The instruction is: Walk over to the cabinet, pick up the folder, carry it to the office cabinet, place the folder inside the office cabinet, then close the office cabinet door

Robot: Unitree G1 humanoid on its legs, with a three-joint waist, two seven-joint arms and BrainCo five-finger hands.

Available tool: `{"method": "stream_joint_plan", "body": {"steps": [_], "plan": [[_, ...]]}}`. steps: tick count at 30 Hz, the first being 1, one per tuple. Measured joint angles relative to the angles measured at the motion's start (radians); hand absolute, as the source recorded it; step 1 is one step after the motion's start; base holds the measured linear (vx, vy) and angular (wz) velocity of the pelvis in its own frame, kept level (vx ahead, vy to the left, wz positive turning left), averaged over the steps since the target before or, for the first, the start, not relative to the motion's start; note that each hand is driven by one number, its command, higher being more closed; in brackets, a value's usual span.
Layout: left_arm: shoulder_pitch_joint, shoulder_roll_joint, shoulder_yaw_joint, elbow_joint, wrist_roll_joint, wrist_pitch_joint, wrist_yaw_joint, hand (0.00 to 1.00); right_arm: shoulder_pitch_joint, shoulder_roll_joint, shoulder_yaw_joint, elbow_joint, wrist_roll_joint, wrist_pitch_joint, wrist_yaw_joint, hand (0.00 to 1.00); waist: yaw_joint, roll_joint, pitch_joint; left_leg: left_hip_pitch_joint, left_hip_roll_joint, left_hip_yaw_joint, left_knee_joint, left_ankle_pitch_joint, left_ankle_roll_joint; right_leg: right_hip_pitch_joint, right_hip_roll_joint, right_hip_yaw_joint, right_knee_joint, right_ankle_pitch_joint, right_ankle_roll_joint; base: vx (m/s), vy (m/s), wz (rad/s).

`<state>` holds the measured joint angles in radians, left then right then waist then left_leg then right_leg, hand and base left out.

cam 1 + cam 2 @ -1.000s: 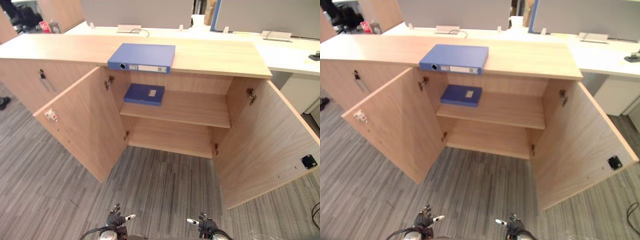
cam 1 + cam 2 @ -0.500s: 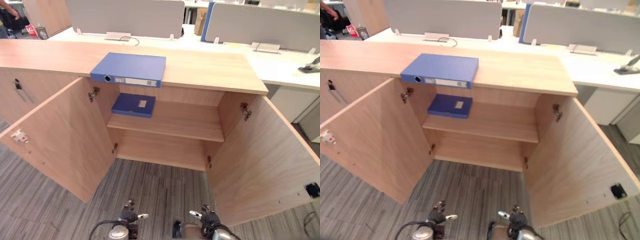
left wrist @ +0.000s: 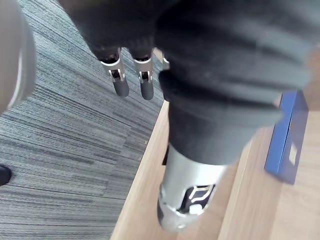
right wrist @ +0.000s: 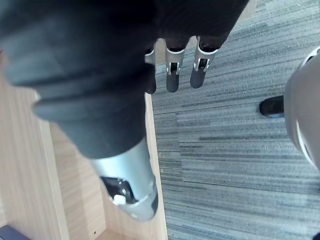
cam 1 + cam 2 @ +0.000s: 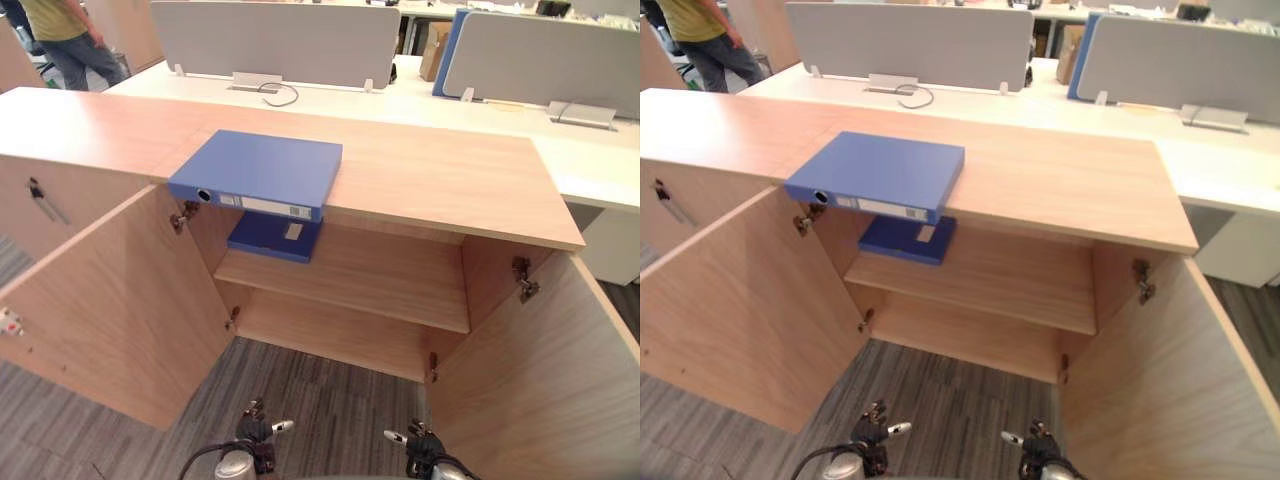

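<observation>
A blue ring-binder folder (image 5: 258,173) lies flat on the top of the wooden cabinet (image 5: 440,180), its spine jutting over the front edge. Below it a second, darker blue folder (image 5: 275,236) lies on the left end of the inner shelf; the left wrist view catches it too (image 3: 286,140). Both cabinet doors stand wide open. My left hand (image 5: 256,432) and right hand (image 5: 420,445) hang low over the carpet in front of the cabinet, apart from both folders. Each holds nothing, with fingers (image 3: 120,82) (image 4: 172,75) straight.
The open left door (image 5: 110,310) and right door (image 5: 540,380) flank the way in. A neighbouring cabinet door with a key (image 5: 38,198) is at the left. Behind are white desks with grey dividers (image 5: 270,40). A person (image 5: 65,40) stands at the far left.
The camera has come closer to the cabinet, which now looks larger. The hands still hang low and empty. A person has come into sight at the far left.
</observation>
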<state>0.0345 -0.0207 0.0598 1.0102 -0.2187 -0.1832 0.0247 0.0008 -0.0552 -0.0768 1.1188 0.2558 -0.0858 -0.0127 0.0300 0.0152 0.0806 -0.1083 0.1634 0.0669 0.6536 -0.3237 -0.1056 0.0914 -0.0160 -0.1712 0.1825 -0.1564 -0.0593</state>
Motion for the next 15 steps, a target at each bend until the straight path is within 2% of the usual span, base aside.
{"method": "stream_joint_plan", "body": {"steps": [1,2,3,5,6,8,10,15], "plan": [[-0.001,0.008,0.006,-0.001,-0.065,0.002,-0.013,0.0,0.0,0.002,0.0,0.0,-0.001,0.003,0.0,0.0,0.008,0.004,0.001,-0.024,-0.011,-0.008,-0.128,0.017,-0.007,0.006,-0.012,0.021,0.0,0.002,0.013,0.11,0.185,-0.56],[0.0,0.013,0.004,-0.002,-0.177,0.008,-0.034,0.0,0.007,-0.002,0.0,-0.001,-0.003,0.005,0.002,0.0,0.012,0.019,-0.006,-0.032,-0.02,-0.044,-0.295,0.142,-0.004,0.017,-0.004,0.039,-0.002,-0.004,0.044,0.17,0.283,-0.54],[0.004,0.013,0.001,-0.003,-0.229,0.012,-0.043,0.0,0.011,-0.004,0.0,-0.007,-0.003,0.005,0.004,0.0,0.015,0.03,-0.011,-0.042,-0.021,-0.059,-0.307,0.226,0.01,0.023,0.002,0.053,-0.006,-0.011,0.057,0.21,0.289,-0.24],[0.009,0.054,-0.004,-0.07,-0.461,0.031,-0.078,0.0,0.041,0.007,0.002,-0.018,-0.007,0.009,0.012,0.0,0.005,-0.031,-0.031,-0.013,-0.085,-0.061,-0.363,0.245,0.038,0.035,-0.06,0.067,-0.039,-0.02,0.081,0.17,0.207,0.21],[0.015,0.058,-0.005,-0.099,-0.505,0.034,-0.084,0.0,0.046,0.007,0.001,-0.018,-0.008,0.01,0.013,0.0,0.006,-0.038,-0.034,-0.01,-0.095,-0.061,-0.378,0.252,0.044,0.033,-0.069,0.066,-0.039,-0.019,0.082,0.11,0.144,0.36],[0.06,0.075,-0.016,-0.244,-0.662,0.038,-0.1,0.0,0.072,0.011,0.006,-0.033,-0.026,0.017,0.016,0.0,0.01,-0.044,-0.039,0.019,-0.125,-0.064,-0.445,0.281,0.06,0.032,-0.095,0.067,-0.036,-0.013,0.092,0.1,0.13,0.19],[0.094,0.091,-0.026,-0.351,-0.737,0.036,-0.102,0.0,0.079,0.007,0.031,-0.049,-0.045,0.019,0.022,0.0,0.01,-0.042,-0.041,0.051,-0.133,-0.061,-0.515,0.315,0.063,0.032,-0.104,0.068,-0.037,-0.003,0.107,0.05,0.051,0.06],[0.187,0.105,-0.072,-0.701,-0.838,0.004,-0.062,0.0,0.096,0.009,0.041,-0.067,-0.083,0.026,0.021,0.0,0.014,-0.042,-0.057,0.121,-0.134,-0.062,-0.7,0.413,0.066,0.029,-0.109,0.069,-0.049,0.005,0.121,0.01,0.005,0.02]]}}
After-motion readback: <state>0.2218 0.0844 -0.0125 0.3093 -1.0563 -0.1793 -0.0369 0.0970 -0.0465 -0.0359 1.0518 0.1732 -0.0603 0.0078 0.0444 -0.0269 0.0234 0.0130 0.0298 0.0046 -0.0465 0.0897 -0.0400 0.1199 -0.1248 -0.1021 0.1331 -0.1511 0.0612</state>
